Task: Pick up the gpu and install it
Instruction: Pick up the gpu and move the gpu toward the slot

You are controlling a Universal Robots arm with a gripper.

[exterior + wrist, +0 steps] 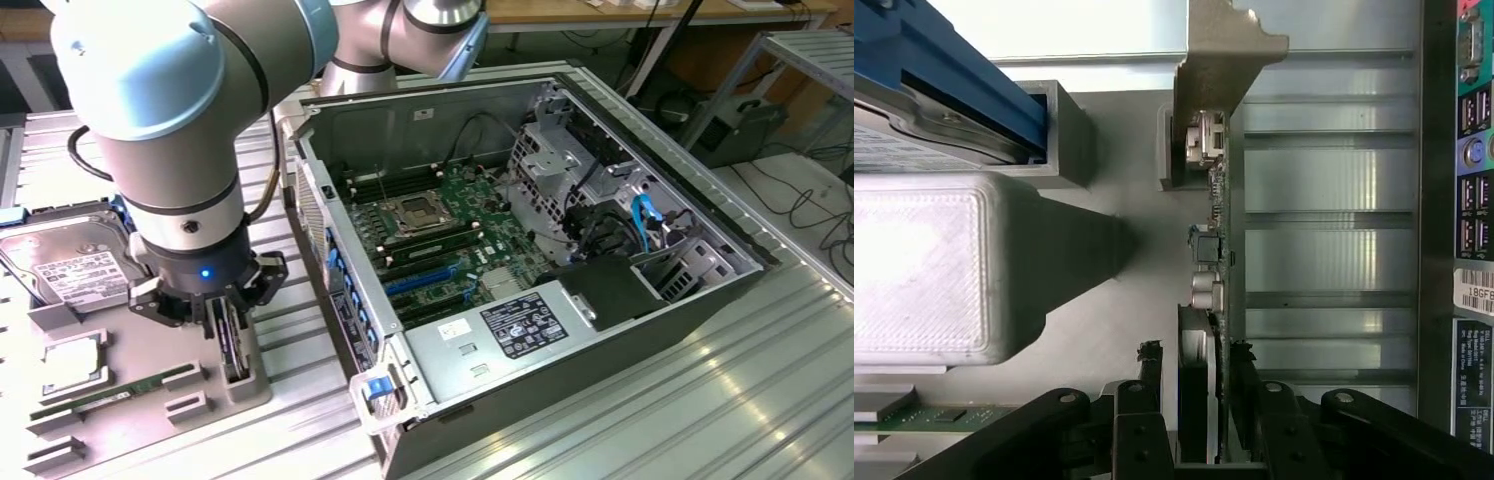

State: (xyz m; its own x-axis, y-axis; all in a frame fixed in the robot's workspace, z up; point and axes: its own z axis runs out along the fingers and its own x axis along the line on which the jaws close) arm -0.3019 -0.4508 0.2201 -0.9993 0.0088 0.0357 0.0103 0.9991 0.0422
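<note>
The gpu (236, 345) stands on edge in a slot of the grey parts fixture (256, 388), at the exterior view's left beside the computer case. In the wrist view the gpu (1204, 300) runs edge-on, with its pale metal bracket (1220, 60) at the far end. My gripper (230, 322) is lowered over it. The gripper (1194, 355) is open, with one black fingertip (1149, 352) on either side of the card and a small gap on one side. The card rests in the fixture.
The open computer case (667, 200) lies at the exterior view's right, showing the motherboard (447, 225) and blue slots (420, 277). On the fixture are a hard drive (67, 262), a processor (70, 362) and a green memory stick (114, 392). The case's rear ports (1474, 200) are close by.
</note>
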